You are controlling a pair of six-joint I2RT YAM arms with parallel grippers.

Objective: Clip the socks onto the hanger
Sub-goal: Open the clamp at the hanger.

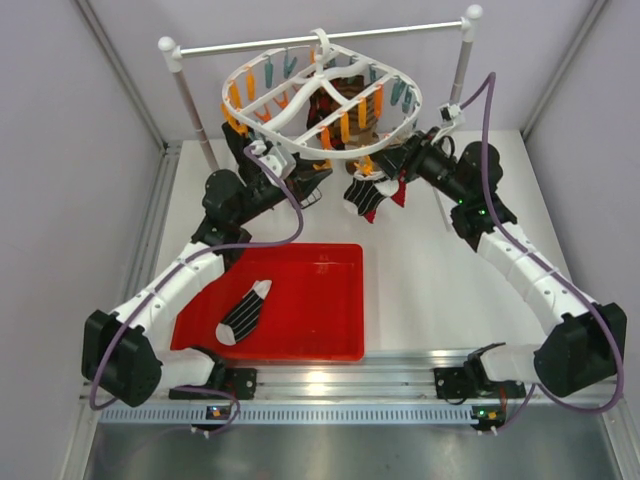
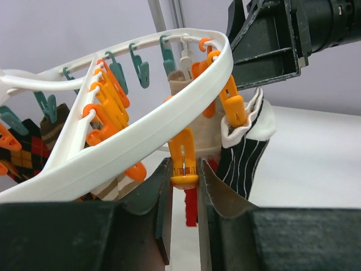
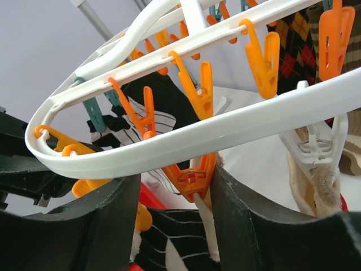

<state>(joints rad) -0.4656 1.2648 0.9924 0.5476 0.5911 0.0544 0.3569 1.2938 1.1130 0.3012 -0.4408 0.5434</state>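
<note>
Okay, hanger [image 2: 141, 121] hangs by its hook from white rod [image 1: 320, 38] at the far side of the table. Frame is roughly flat, long axis left-right along the rod.

Striped sock [image 2: 245, 158] hangs under the hanger's near-right rim, long axis vertical, white cuff up. Second striped sock [image 1: 245, 312] lies flat in red tray [image 1: 310, 280], long axis diagonal, near-left to far-right.

Left gripper [image 2: 185, 165] is pressed in on the lower end of orange clip [image 2: 183, 149], which dangles off the rim, one finger on each side. Right gripper [image 3: 176, 175] has its fingers part-way apart with the striped sock loose between them, so it is not yet pinching the sock. Another orange clip [image 3: 192, 179] sits just above that fabric, between the same fingers.

Top view alone shows the tray, the second striped sock, the rod and both arms reaching under the frame; the left grip is hidden there. Left wrist view alone shows the clip squeezed in the fingers and the cuff. Right wrist view alone shows the orange clip inside the right fingers; both wrist views show argyle sock [image 3: 293, 53] clipped further along.
</note>
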